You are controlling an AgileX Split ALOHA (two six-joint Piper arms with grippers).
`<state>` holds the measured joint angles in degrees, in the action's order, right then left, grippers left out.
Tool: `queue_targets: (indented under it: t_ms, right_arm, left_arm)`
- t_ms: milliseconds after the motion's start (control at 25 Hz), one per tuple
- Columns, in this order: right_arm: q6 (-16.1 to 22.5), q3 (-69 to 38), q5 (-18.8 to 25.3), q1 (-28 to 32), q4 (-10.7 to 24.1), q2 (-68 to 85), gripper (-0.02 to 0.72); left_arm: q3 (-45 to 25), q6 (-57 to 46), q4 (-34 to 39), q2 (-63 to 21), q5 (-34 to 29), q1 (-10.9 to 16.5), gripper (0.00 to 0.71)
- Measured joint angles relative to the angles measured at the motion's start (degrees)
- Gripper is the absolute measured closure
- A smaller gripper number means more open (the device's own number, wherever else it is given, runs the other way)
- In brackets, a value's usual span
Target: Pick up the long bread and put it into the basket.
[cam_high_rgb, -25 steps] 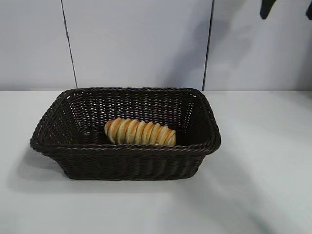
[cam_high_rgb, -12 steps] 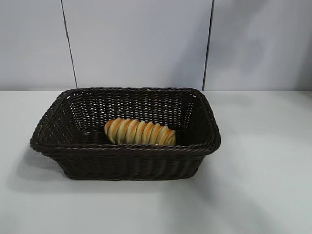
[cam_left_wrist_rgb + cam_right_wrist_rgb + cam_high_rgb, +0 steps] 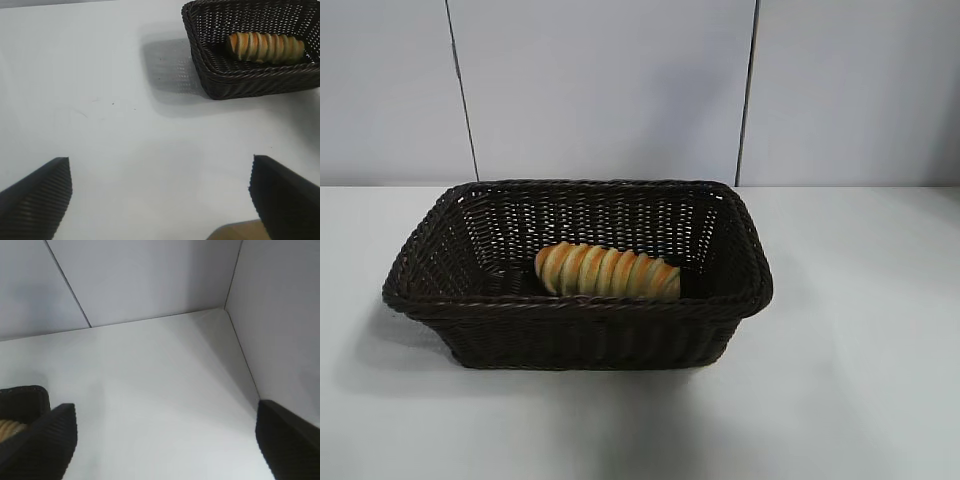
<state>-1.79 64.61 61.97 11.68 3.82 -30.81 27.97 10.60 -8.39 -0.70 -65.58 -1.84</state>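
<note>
- The long bread (image 3: 607, 271) lies inside the basket (image 3: 575, 307), along its near wall, on the white counter (image 3: 860, 380).
- The left hand (image 3: 160, 192) hovers wide and empty, well apart from the basket.
- The right hand (image 3: 165, 440) is wide and empty, the basket's corner just beside one finger (image 3: 37, 447).

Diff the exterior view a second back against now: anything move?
A dark piece of the arm at the exterior view's top right corner is gone from sight now. The long bread stays lying in the basket, both unmoved.
</note>
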Motion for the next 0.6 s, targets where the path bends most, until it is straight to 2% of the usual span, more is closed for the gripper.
queue_targets:
  t_ms: [80,160,400,600]
  right_arm:
    - [0.0,-6.6,-2.7,-0.9,1.0,7.0,0.008]
    - [0.1,-11.8,-3.6,-1.9,1.7,13.4,0.008]
    - [0.6,-19.4,2.6,-2.6,1.6,27.8,0.008]
    - [0.6,-22.7,4.8,-2.6,1.6,32.0,0.008]
  left_arm:
    - [0.0,0.0,0.0,0.0,0.0,0.0,0.015]
    - [0.0,0.0,0.0,0.0,0.0,0.0,0.015]
    - [0.0,0.0,0.0,0.0,0.1,0.0,0.015]
    - [0.0,0.0,0.0,0.0,0.1,0.0,0.015]
